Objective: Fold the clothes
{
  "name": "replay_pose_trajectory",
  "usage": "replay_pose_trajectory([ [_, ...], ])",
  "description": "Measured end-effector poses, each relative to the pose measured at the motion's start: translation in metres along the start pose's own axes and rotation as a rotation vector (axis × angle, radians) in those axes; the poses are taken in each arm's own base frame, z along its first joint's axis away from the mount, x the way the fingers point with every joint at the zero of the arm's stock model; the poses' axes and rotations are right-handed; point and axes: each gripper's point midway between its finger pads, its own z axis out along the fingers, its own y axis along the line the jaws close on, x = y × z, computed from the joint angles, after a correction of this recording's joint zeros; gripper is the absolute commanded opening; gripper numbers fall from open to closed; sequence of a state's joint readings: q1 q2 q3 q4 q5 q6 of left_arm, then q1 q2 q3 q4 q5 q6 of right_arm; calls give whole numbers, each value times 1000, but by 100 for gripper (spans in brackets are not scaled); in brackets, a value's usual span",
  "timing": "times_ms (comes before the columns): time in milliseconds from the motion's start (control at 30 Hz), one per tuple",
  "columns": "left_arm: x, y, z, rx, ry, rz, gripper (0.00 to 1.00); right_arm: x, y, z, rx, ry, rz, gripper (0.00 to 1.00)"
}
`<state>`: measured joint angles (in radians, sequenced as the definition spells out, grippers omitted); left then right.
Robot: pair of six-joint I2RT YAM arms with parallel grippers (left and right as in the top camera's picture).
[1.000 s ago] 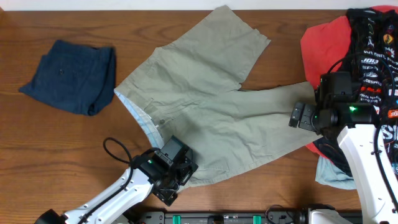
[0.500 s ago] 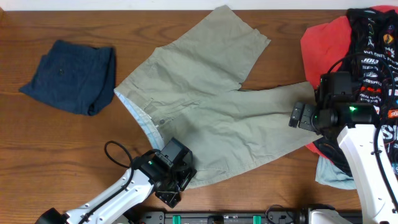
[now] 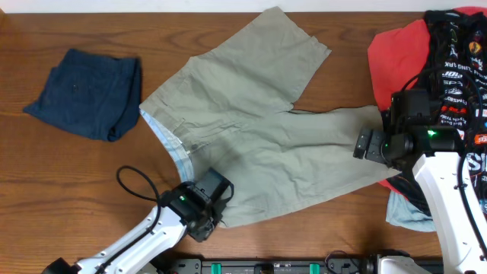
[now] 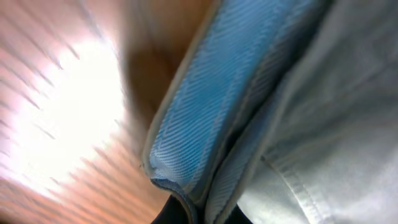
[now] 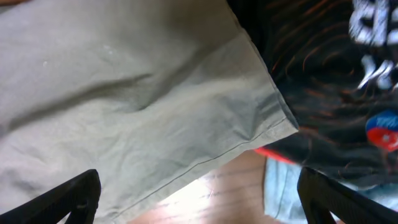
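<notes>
Lying spread flat across the middle of the table (image 3: 61, 190), the khaki shorts (image 3: 251, 129) have one leg running to the far edge and the other pointing at the right edge. The waistband faces the near-left side and shows its pale blue lining (image 3: 169, 141).

Left gripper (image 3: 211, 196): at the near edge, down on the near corner of the waistband. The left wrist view is blurred and very close. It is filled by a fold of blue lining (image 4: 205, 106) with khaki cloth (image 4: 329, 124) beside it and glare on the wood. The fingers barely show, but they are pinched on the cloth.

Right gripper (image 3: 364, 143): at the hem of the right-pointing leg. In the right wrist view its two fingertips (image 5: 62, 193) stand wide apart, one at each lower corner of the picture, with the hem corner (image 5: 273, 121) between and beyond them. Nothing is held.

Other garments: navy shorts (image 3: 87, 91) folded near the far-left corner, well apart from the khaki pair. The red garment (image 3: 396, 53) sits at the far-right corner with the black printed jersey (image 3: 456, 61) heaped over it. A pale blue cloth (image 3: 407, 217) shows under the right arm near the right edge.
</notes>
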<state>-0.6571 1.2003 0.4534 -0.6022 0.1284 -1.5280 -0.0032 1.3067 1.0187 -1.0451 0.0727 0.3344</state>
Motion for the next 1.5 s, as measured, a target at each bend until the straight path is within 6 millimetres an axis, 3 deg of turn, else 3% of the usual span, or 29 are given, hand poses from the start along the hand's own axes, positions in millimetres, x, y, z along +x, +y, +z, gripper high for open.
replay_pose_trajectory([
  [200,-48,24,-15,-87,-94,5,6,25,13,1,-87,110,28,99],
  [333,-67,27,-31,-69,-116,18,6,58,19,17,-139,224,41,99],
  [567,-65,42,-37,-111,-83,74,6,136,19,51,-184,459,107,99],
  [767,-63,42,-37,-110,-72,95,6,157,15,82,-181,455,198,98],
  [867,-62,42,-36,-110,-67,98,6,143,20,86,-199,381,263,87],
  [967,-60,44,-37,-115,-58,99,6,112,31,92,-261,252,301,70],
  [1033,-60,45,-37,-119,-54,111,6,105,32,94,-264,228,324,40],
  [1100,-59,45,-37,-121,-51,126,6,106,27,98,-236,220,348,1],
  [1367,-56,51,-43,-154,-26,214,6,122,10,97,-134,269,363,1],
  [1433,-55,48,-55,-154,-21,248,6,128,5,88,-99,308,348,1],
  [1500,-55,40,-73,-137,-27,284,6,118,3,68,-94,306,337,1],
])
